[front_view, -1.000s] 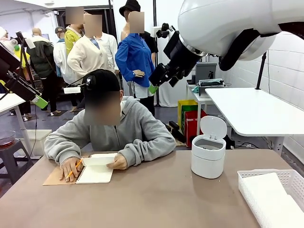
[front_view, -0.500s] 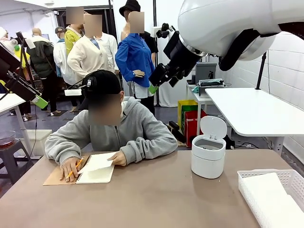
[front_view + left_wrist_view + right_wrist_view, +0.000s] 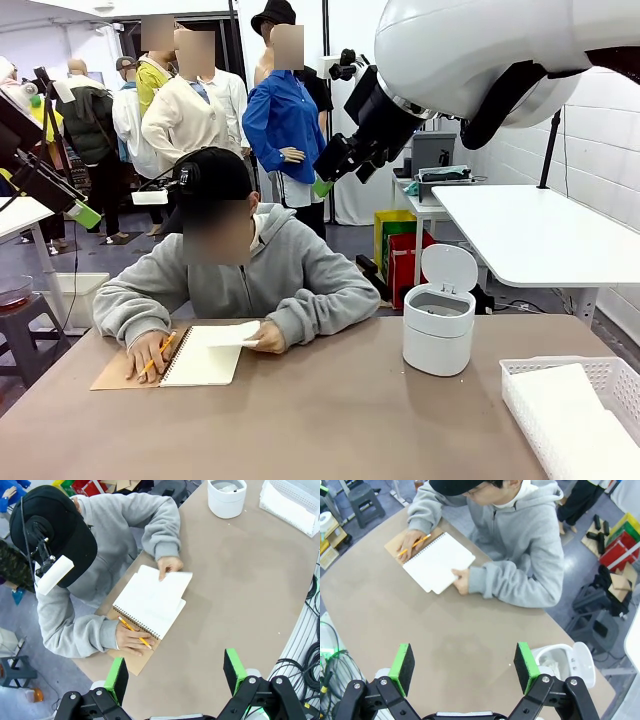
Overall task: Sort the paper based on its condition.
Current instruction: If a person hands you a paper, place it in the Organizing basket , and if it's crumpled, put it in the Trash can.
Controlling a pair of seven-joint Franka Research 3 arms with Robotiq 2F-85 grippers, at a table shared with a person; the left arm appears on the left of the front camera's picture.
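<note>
The brown table lies below both grippers. An opened spiral notebook lies on it well ahead of the right gripper, toward its left finger. A white bin with a raised lid stands just beside its right finger. For the left gripper, the notebook is straight ahead and a white lattice basket is far ahead, to the right.

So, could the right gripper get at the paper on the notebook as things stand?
Probably not yet: the right gripper hangs open well above the table, and the person's hand grips the paper at its edge on the notebook.
</note>
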